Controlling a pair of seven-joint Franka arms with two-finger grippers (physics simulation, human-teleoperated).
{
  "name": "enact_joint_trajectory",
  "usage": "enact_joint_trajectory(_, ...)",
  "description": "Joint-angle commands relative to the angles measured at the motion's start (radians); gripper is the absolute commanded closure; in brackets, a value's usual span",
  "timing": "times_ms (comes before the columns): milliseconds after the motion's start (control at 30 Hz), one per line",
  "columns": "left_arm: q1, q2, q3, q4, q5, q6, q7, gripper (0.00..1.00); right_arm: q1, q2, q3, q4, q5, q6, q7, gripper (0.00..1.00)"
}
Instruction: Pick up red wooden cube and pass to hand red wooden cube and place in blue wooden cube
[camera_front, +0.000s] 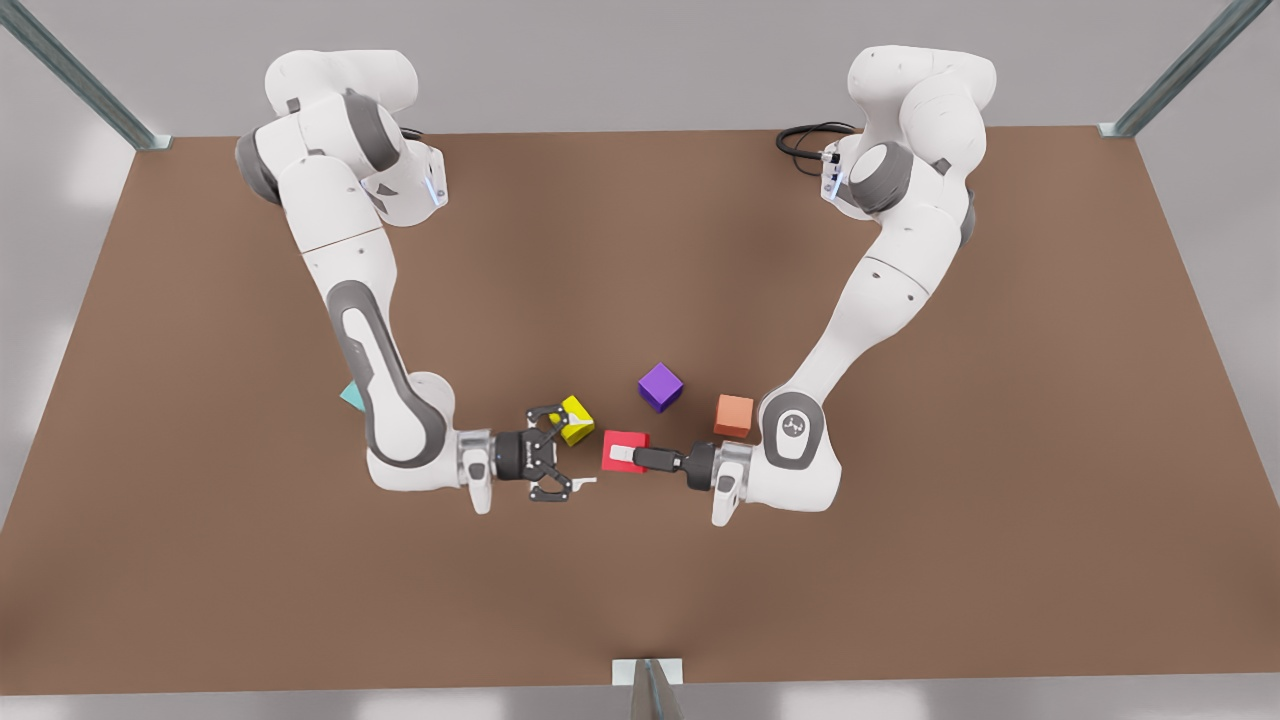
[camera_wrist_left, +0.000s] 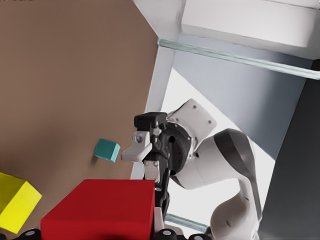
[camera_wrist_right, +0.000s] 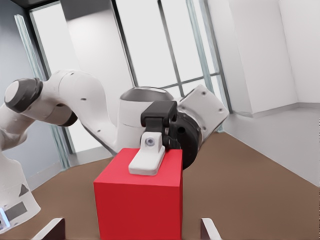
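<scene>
The red wooden cube (camera_front: 628, 441) (camera_wrist_left: 100, 210) (camera_wrist_right: 140, 205) hangs between the two arms near the table's middle. My left gripper (camera_front: 625, 456), the black linkage-fingered one on the arm at the front view's right, is shut on it, one white pad lying across the cube's top. The hand, my right gripper (camera_front: 568, 455), is the matching one on the front view's left arm. It faces the cube, open, just short of it, and its fingertips (camera_wrist_right: 52, 227) spread wider than the cube. The blue wooden cube (camera_front: 351, 396) (camera_wrist_left: 107, 150) lies on the table, partly hidden behind that arm's elbow.
A yellow cube (camera_front: 577, 420) (camera_wrist_left: 17, 200) sits right beside the hand's upper finger. A purple cube (camera_front: 660, 386) and a pale orange cube (camera_front: 734, 415) lie just behind the handover spot. A black cable (camera_front: 810, 140) is coiled at the back; a metal post (camera_front: 648, 685) stands at the front edge.
</scene>
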Motion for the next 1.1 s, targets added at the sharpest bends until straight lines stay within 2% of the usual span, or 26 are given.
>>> enact_joint_trajectory(0,-0.002,-0.002,-0.001,0.000,-0.021,-0.002,0.156,0.56,0.003,0.001,0.001,0.001,0.007,0.037,-0.229,0.00)
enact_joint_trajectory(667,-0.037,-0.005,-0.010,0.003,-0.021,0.074,0.145,0.56,0.062,0.008,0.016,0.019,0.049,0.152,-0.217,0.01)
enact_joint_trajectory(700,-0.037,-0.005,-0.010,0.003,-0.021,0.074,0.147,0.56,0.062,0.008,0.016,0.022,0.047,0.152,-0.215,0.13)
enact_joint_trajectory(733,-0.039,-0.005,-0.010,0.003,-0.021,0.074,0.149,0.56,0.062,0.008,0.015,0.022,0.047,0.155,-0.215,0.35)
enact_joint_trajectory(767,-0.037,-0.005,-0.010,0.003,-0.021,0.074,0.150,0.55,0.061,0.008,0.016,0.022,0.047,0.157,-0.215,0.43)
enact_joint_trajectory(800,-0.037,-0.004,-0.010,0.003,-0.021,0.074,0.152,0.30,0.061,0.008,0.015,0.022,0.047,0.157,-0.215,0.51)
enact_joint_trajectory(833,-0.037,-0.005,-0.010,0.003,-0.019,0.074,0.152,0.00,0.059,0.008,0.015,0.022,0.047,0.157,-0.215,0.60)
enact_joint_trajectory(1000,-0.019,-0.012,-0.010,0.000,-0.013,0.061,0.141,0.00,0.055,0.008,0.016,0.020,0.049,0.157,-0.214,0.61)
enact_joint_trajectory(1067,0.061,-0.022,-0.010,-0.002,0.050,-0.036,0.132,0.00,0.055,0.008,0.016,0.020,0.049,0.155,-0.214,0.61)
